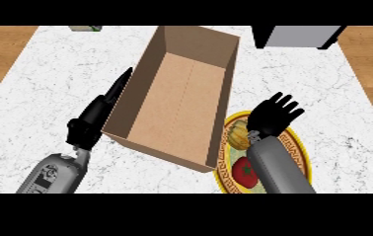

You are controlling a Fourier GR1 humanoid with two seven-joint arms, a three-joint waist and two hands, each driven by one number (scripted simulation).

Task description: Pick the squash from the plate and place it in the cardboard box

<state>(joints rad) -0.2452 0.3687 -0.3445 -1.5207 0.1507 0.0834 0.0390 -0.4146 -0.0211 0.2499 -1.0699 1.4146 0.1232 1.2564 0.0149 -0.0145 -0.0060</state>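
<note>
i'm looking at a kitchen: a white marble counter (58,82) edged by wooden floor (358,47), a patterned plate (297,146) carrying a tomato (243,173), and a steel appliance (299,36) at the back.

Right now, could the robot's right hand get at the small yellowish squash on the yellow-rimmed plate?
Probably yes. The right hand hovers open just above the yellowish squash on the yellow-rimmed plate; nothing lies between, and the red tomato sits nearer the robot.

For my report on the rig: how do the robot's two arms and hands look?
Both forearms are smooth grey cylinders. Each ends in a black hand, the left hand and the right hand. The left forearm carries a small dark round marking near the lower edge.
</note>
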